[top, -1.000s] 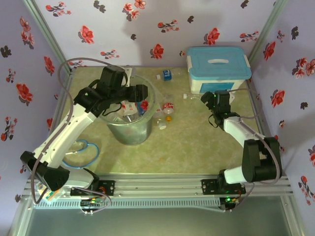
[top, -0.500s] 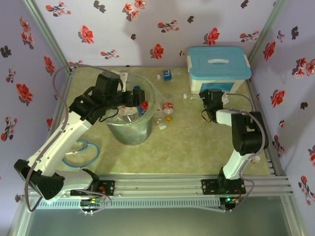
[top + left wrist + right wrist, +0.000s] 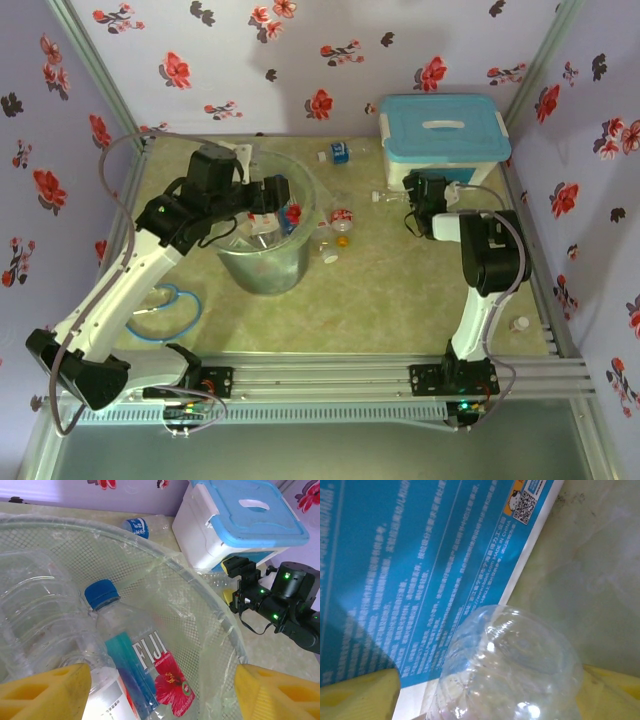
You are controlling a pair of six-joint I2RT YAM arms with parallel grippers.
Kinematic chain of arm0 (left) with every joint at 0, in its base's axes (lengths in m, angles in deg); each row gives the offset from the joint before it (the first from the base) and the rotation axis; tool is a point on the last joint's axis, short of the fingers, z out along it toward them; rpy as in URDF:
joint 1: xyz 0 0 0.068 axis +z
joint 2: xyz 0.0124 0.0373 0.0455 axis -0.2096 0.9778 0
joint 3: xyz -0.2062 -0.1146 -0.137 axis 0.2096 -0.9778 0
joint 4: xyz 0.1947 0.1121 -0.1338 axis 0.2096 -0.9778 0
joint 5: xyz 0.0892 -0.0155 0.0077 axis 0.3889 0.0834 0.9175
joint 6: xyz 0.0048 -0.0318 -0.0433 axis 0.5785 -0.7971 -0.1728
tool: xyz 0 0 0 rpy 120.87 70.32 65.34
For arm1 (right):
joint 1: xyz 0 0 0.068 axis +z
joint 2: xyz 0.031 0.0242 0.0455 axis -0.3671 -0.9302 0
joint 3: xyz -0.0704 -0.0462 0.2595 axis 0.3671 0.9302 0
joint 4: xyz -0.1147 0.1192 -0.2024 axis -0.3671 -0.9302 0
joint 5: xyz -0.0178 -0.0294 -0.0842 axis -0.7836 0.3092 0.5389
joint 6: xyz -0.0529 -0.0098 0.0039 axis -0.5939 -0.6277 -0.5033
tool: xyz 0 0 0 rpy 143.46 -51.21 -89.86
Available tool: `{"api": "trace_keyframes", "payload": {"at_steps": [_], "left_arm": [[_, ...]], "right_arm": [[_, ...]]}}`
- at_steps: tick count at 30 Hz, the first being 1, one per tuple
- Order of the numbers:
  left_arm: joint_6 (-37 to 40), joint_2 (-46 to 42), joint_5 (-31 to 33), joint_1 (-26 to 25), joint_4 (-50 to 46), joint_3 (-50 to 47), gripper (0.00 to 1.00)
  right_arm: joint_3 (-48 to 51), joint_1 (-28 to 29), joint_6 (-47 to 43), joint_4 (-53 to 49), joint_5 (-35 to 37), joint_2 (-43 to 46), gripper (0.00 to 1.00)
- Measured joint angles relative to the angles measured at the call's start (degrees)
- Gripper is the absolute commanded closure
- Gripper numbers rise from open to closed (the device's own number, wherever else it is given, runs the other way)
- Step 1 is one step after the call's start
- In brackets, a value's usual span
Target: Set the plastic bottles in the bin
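The bin (image 3: 262, 270) is a grey mesh bucket lined with a clear bag, and several clear bottles lie inside it. My left gripper (image 3: 280, 200) hangs over the bin's mouth, open. A blue-capped Fiji bottle (image 3: 135, 660) lies between its yellow fingers (image 3: 45, 690), well apart from the right one. My right gripper (image 3: 412, 190) is low beside the white box, open. The base of a clear bottle (image 3: 510, 665) sits between its fingers (image 3: 360, 695) with a gap on the left side. More bottles (image 3: 342, 215) lie on the table to the right of the bin.
The white box with a light-blue lid (image 3: 445, 140) stands at the back right, right against my right gripper. A blue-labelled bottle (image 3: 338, 151) lies near the back wall. A blue cable loop (image 3: 165, 300) lies to the left of the bin. A small white cap (image 3: 519, 323) sits at the right edge.
My right arm has reached back and left to the white box, and its jaws have narrowed around the clear bottle. The left gripper has shifted slightly left over the bin.
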Motion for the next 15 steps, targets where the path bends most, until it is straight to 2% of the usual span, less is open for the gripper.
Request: {"api": "trace_keyframes", "payload": {"at_steps": [11, 13, 15], "left_arm": [[-0.9, 0.0, 0.0, 0.1, 0.4, 0.0, 0.24], [-0.9, 0.0, 0.0, 0.1, 0.4, 0.0, 0.24], [-0.9, 0.0, 0.0, 0.1, 0.4, 0.0, 0.24]], "right_arm": [[-0.5, 0.0, 0.0, 0.4, 0.9, -1.5, 0.35], [-0.3, 0.0, -0.1, 0.7, 1.0, -1.6, 0.43], [0.1, -0.1, -0.2, 1.0, 0.9, -1.6, 0.44]]}}
